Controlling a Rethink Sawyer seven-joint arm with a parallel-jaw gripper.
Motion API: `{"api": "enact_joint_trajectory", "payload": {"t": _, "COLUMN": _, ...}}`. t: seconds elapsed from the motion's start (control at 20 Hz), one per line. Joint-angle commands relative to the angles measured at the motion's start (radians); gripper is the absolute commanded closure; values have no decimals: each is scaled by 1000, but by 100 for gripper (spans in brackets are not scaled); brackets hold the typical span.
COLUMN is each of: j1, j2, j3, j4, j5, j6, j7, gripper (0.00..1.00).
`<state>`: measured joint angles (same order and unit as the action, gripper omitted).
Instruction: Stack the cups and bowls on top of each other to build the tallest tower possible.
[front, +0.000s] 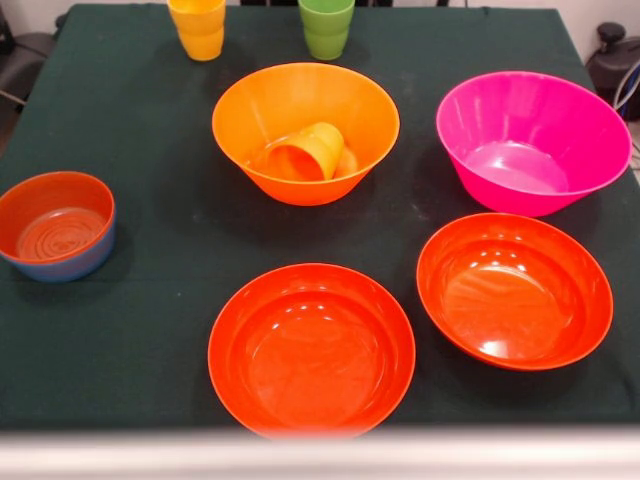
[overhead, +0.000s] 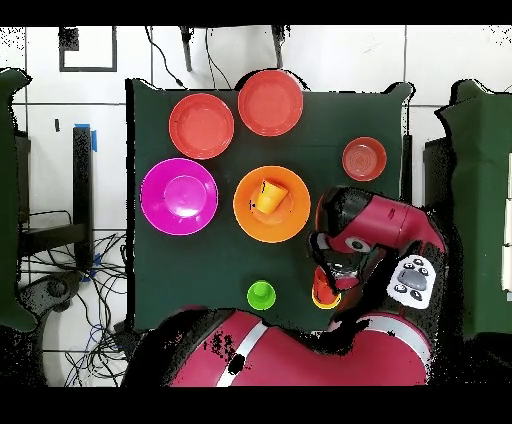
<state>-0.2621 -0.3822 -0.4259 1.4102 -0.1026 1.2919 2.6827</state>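
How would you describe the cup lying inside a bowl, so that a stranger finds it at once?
Start at the large orange bowl in the middle of the dark green table, beside the magenta-pink bowl. Inside it lies an orange cup, tipped on its side. The yellow cup and green cup stand upright on the table.

Dark green bench (front: 140, 120) carries: large orange bowl (front: 350, 115), magenta bowl (front: 533, 140), two red-orange bowls (front: 312, 350), blue bowl (front: 75, 262), yellow cups (front: 199, 28), green cup (front: 326, 27).

Glossy red arm (overhead: 380, 225) with black joints
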Motion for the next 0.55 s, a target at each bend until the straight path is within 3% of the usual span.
{"api": "enact_joint_trajectory", "payload": {"t": 0.05, "j1": 5, "j2": 36, "j3": 126, "j4": 43, "j5": -10, "j6": -107, "j7": -25, "gripper": 100}}
{"api": "enact_joint_trajectory", "payload": {"t": 0.55, "j1": 18, "j2": 42, "j3": 112, "j4": 31, "j5": -29, "j6": -126, "j7": -18, "gripper": 100}}
